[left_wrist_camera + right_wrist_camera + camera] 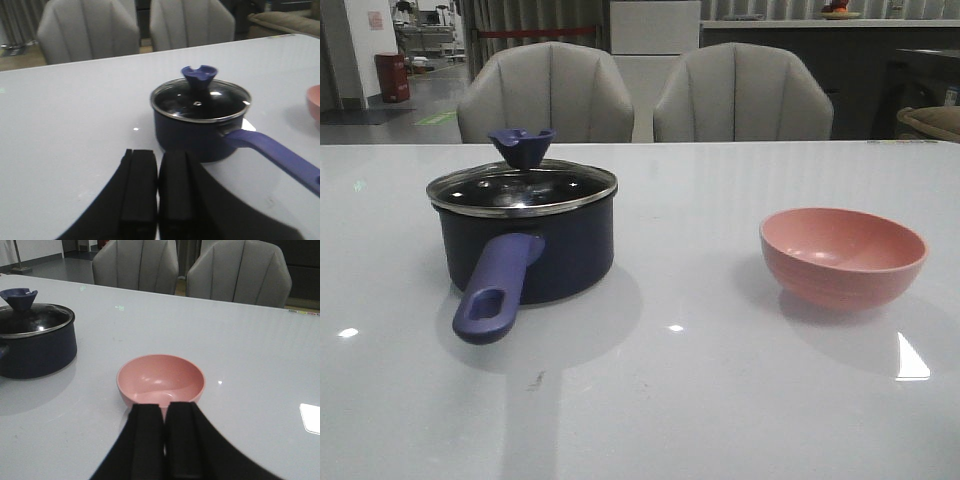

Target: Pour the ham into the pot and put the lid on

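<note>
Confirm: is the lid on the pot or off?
On. The glass lid sits level on the saucepan, steel rim seated all round, knob up.

The dark navy pot [527, 245] is seated upright, handle toward the camera; the glass lid [522, 186] is set on its rim.

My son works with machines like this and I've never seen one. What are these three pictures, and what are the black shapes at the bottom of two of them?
It is a two-armed robot at a white table. The front view looks forward over the table. The other two come from cameras on each wrist, so the black shapes are the arms' own claws: the left claw and the right claw, both shut and holding nothing. On the table stands a dark navy saucepan with its glass lid on, and a pink bowl that looks empty. No ham shows anywhere.
</note>
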Controlling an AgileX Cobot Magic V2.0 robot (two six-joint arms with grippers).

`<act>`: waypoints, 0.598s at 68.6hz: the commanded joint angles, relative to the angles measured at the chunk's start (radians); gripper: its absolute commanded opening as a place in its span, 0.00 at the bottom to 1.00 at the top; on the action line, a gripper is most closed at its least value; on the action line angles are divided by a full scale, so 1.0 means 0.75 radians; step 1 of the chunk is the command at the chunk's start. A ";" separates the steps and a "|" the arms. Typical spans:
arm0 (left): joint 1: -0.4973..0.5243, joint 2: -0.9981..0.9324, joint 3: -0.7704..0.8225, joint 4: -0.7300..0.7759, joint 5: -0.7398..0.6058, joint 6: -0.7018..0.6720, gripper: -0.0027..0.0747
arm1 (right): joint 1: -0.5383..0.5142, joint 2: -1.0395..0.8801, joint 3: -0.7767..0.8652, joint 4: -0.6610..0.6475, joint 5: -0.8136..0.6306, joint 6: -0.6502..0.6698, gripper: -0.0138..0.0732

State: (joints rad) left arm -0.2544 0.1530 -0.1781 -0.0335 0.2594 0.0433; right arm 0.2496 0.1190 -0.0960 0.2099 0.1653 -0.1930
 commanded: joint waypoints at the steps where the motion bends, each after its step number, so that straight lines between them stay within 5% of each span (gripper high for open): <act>1: 0.122 -0.031 0.045 0.000 -0.242 -0.049 0.21 | 0.003 0.014 -0.039 0.006 -0.102 -0.003 0.33; 18: 0.368 -0.210 0.217 0.002 -0.328 -0.096 0.21 | 0.003 0.014 -0.039 0.006 -0.102 -0.003 0.33; 41: 0.385 -0.235 0.272 0.002 -0.373 -0.098 0.21 | 0.003 0.013 -0.039 0.006 -0.102 -0.003 0.33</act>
State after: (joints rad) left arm 0.0364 -0.0041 0.0049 -0.0328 0.0639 -0.0190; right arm 0.2496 0.1184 -0.0960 0.2099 0.1653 -0.1930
